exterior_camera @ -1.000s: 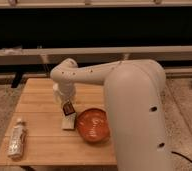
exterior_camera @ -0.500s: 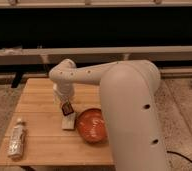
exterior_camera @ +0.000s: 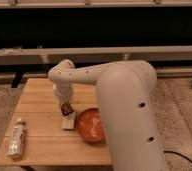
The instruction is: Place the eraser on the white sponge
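My gripper (exterior_camera: 66,106) hangs over the middle of the wooden table (exterior_camera: 39,145), at the end of the white arm. It holds the eraser (exterior_camera: 67,108), a small dark block with an orange-red stripe, tilted and just above the white sponge (exterior_camera: 68,122). The sponge is a small cream pad that lies flat on the table directly below the eraser, left of the orange bowl. I cannot tell whether the eraser touches the sponge.
An orange bowl (exterior_camera: 91,126) stands right of the sponge, close to it. A clear labelled bottle (exterior_camera: 16,139) lies at the table's front left. My large white arm (exterior_camera: 129,110) covers the table's right side. A dark bench runs behind.
The gripper with the eraser has stayed over the sponge, shifting only slightly. Nothing else on the table has moved.
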Motion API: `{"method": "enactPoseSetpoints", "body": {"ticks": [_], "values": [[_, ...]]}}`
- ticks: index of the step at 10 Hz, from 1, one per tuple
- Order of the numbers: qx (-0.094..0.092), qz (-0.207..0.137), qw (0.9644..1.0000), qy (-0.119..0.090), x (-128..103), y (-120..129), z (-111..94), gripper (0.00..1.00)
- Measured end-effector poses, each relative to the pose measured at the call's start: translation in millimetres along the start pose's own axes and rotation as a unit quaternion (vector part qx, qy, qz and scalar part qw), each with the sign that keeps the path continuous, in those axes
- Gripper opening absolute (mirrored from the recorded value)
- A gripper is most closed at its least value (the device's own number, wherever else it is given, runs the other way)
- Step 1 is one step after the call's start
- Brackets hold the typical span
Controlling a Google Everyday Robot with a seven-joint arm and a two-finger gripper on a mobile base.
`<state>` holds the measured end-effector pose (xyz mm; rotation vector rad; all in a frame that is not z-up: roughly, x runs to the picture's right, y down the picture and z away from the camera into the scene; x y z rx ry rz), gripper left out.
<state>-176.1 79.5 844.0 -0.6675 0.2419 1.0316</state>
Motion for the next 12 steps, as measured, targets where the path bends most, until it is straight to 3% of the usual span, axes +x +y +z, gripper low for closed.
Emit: {"method": "enactPoseSetpoints", "body": {"ticks": [12], "values": [[0.006, 0.004, 0.9999, 0.011, -9, 0, 20, 0.0]]}}
